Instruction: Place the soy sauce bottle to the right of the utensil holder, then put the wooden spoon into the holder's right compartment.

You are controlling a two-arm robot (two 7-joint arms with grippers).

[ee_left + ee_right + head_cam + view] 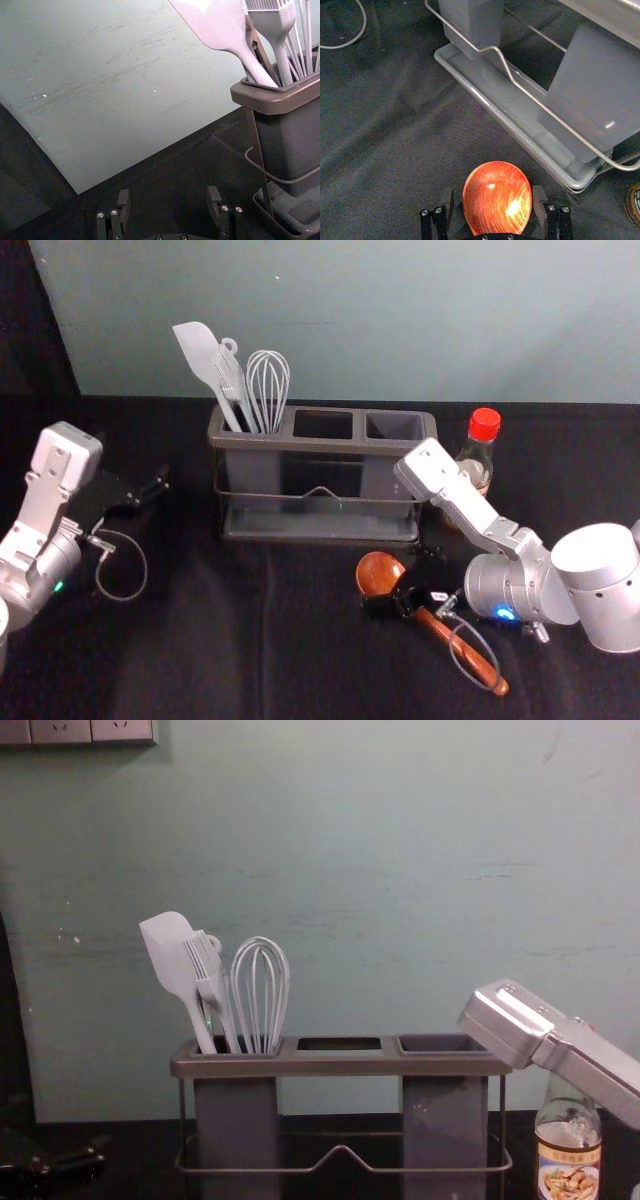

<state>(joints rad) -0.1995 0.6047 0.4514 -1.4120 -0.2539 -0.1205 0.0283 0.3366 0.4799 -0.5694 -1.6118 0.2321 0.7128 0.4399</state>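
Head view records soy sauce bottle (478,462) right of utensil holder (325,445), right gripper (402,585) at wooden spoon (378,573), left gripper (150,492) left of holder; left wrist view, jaws apart; right wrist view, jaws apart astride spoon; chest view, bottle upright.

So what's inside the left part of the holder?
The holder's left part has a spatula, a brush and a whisk, plus another tool behind the spatula and brush. Their lower ends are hidden by its walls, so I can't see the bottom.
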